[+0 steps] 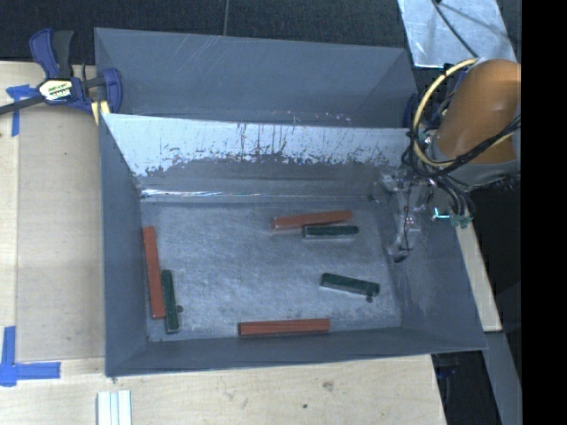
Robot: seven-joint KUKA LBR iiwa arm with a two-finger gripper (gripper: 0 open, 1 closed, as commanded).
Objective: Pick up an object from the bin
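- Camera view: the grey metal bin (122,237) holds six small bars, spread out singly and in pairs on its floor.
- The gripper (401,244) hangs at the right edge of the floor, close against the right wall, about halfway between the far and near edges. It points down over bare metal, with no bar under it.
- How far its jaws stand apart cannot be told from this angle.
- Above it, past the bin's right rim, are the arm's orange cover (483,104) and a loop of cables (423,144).
- Nearest to the gripper are two dark green bars. One dark green bar (348,285) lies toward the near right corner, slightly tilted and apart from the rest.
- The other green bar (330,231) lies level with the gripper, toward the middle of the floor — just beside a red-brown bar (310,222) on its far side.
- A second red-brown bar (283,328) lies flat along the near edge.
- A third red-brown bar (153,271) runs along the left edge, and a short dark green bar (169,301) sits just beside it in the near left corner.
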